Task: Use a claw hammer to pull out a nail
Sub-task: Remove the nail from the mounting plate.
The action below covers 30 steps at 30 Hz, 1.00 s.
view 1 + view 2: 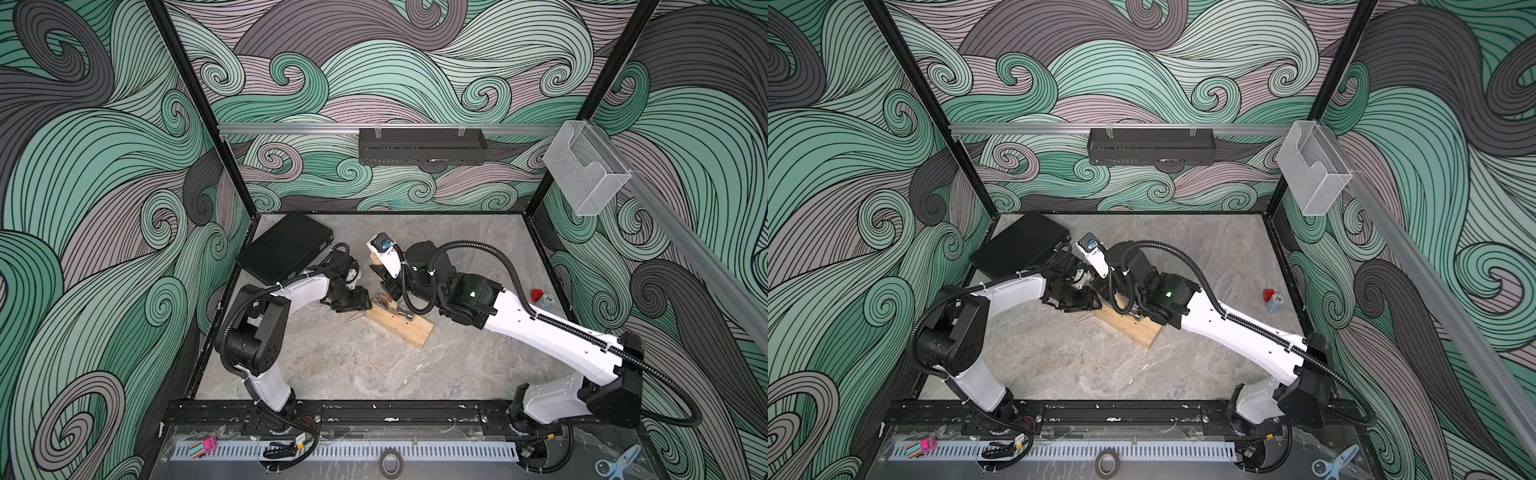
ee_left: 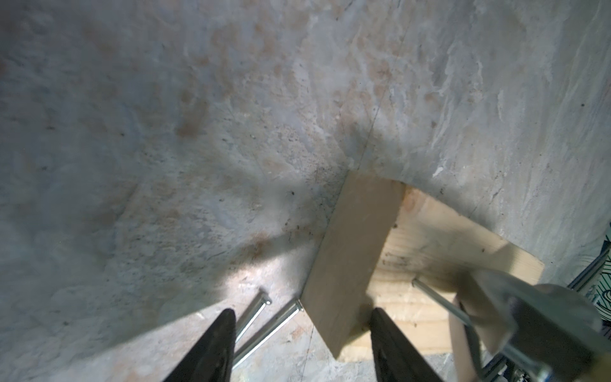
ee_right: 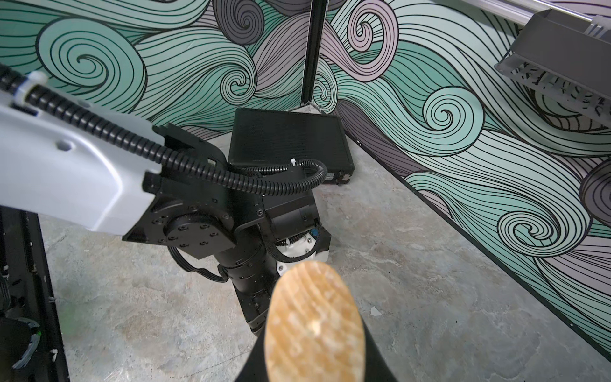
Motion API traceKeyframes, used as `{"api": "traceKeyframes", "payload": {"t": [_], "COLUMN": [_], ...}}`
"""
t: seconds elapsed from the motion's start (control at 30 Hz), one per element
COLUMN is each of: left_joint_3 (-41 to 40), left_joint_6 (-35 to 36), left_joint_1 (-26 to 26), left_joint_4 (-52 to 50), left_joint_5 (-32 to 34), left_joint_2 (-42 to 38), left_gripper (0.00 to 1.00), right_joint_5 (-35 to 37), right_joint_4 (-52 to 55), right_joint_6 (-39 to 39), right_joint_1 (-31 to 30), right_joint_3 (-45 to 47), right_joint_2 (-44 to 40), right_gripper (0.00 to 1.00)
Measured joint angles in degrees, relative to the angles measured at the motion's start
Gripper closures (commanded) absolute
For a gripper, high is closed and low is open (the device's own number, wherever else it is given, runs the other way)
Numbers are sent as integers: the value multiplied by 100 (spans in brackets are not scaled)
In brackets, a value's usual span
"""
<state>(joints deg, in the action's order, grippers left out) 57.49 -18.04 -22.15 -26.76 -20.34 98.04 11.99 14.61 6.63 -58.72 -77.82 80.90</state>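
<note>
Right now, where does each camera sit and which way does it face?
Top views: stereo head high above the arms' bases, looking down at table and back wall; left arm and right arm show.
Left wrist: on the left arm, facing down at wooden block, two loose nails, claw hammer head; open left jaws show.
Right wrist: on the right arm, looking along the hammer handle toward left arm and black case; right jaws grip the handle.
Shared: top and left wrist views both show wooden block and loose nails.

Left arm (image 1: 299, 291), right arm (image 1: 552, 332): white shells, black joints (image 1: 253, 332), ribbed conduits (image 1: 457, 245) (green light (image 1: 471, 294), right).
</note>
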Motion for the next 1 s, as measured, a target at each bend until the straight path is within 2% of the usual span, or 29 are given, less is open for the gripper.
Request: {"api": "traceKeyframes", "payload": {"t": [0.37, 1.0], "left_joint_3": [0, 17], "left_joint_6": [-24, -61], "left_joint_1": [0, 0], "left_joint_4": [-4, -39], "left_joint_5": [15, 42], "left_joint_2": [2, 13], "left_gripper": [39, 40], "right_joint_5": [-4, 55], "right_joint_4": [-1121, -2695], "right_joint_6": [-90, -258], "right_joint_1": [-4, 17], "right_joint_3": [1209, 2656], "right_joint_2": [-767, -1637], "right_gripper": [100, 100]}}
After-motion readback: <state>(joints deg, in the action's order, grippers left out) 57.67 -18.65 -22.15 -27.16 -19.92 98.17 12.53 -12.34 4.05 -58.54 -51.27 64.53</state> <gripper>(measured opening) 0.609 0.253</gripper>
